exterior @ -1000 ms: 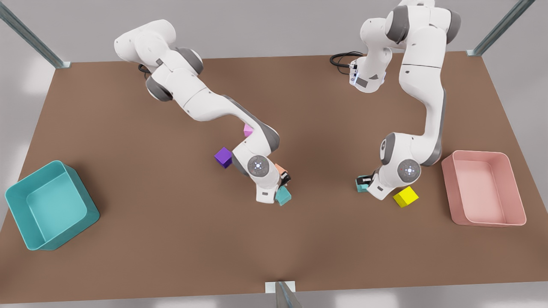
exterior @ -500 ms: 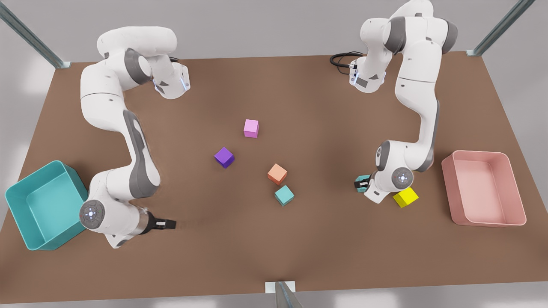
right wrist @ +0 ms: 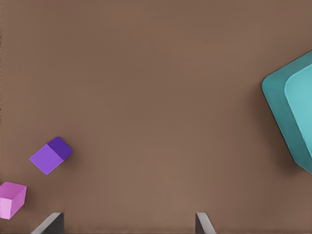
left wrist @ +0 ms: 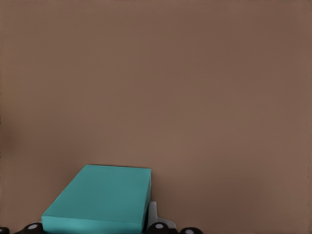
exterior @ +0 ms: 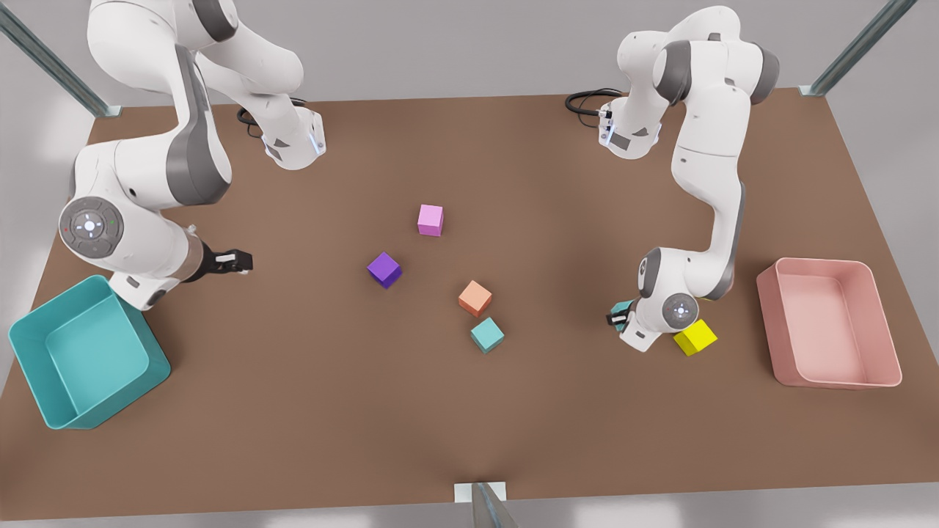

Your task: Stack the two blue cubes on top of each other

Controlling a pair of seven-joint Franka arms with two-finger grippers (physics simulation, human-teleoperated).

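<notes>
Currently one small matte teal cube (exterior: 623, 307) is clamped in the left gripper (exterior: 618, 317), apparently low over the brown table (exterior: 513, 411), a yellow cube (exterior: 695, 337) just beside at 4 o'clock. Its twin teal cube (exterior: 486, 334) lies flat, well apart at 9 o'clock, corner toward the front edge, likely as the stack base. Neither has a long axis. The right gripper (exterior: 238, 260) waits, fingers released, near 9 o'clock.

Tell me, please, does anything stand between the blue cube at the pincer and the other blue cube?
Nothing visible does: bare table lies between the blue cube at the left pincer and the free blue cube. The orange cube sits close beside the free one, off the line. The right pincer waits, open, beside the teal bin.
</notes>
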